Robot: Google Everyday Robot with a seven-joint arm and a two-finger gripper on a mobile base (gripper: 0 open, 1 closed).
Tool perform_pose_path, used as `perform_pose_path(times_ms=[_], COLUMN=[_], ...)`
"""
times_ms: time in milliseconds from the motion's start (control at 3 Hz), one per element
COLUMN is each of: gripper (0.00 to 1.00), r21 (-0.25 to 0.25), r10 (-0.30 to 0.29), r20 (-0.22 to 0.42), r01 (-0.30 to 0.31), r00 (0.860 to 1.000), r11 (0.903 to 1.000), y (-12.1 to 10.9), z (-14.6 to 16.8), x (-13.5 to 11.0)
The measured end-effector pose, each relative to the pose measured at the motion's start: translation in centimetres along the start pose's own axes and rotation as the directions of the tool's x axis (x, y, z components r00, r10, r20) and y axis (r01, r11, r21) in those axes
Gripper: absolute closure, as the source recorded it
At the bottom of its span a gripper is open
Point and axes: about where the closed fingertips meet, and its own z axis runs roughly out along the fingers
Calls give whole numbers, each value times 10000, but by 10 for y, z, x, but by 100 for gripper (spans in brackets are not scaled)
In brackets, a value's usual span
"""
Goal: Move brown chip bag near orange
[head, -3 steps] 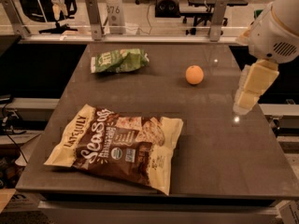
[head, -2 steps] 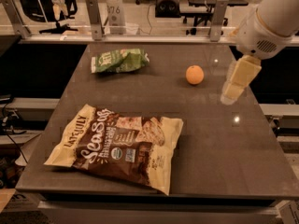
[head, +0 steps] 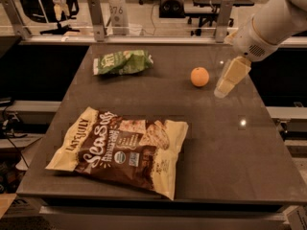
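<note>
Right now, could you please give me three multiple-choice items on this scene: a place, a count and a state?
1. Where is the end effector?
A. right of the orange
B. over the brown chip bag
C. out of view
2. How many chip bags lie on the table?
A. one
B. two
C. three
3. What is the brown chip bag's state?
A. held aloft
B. lying flat, untouched
C. torn open
Answers: A, it hangs just right of the fruit; B, brown plus the green chip bag; B, nothing grips it.
</note>
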Motion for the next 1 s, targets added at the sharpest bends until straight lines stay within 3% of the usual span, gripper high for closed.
perform_pose_path(times_ms=[333,1000], gripper=[0,0], r21=[-43,-295], r10=[369,1016], r20=[310,502], r01=[-368,-1002], r00=[9988,9936], r11=[9993,9945], y=[-23,-44], z=[31,72], x=[5,8])
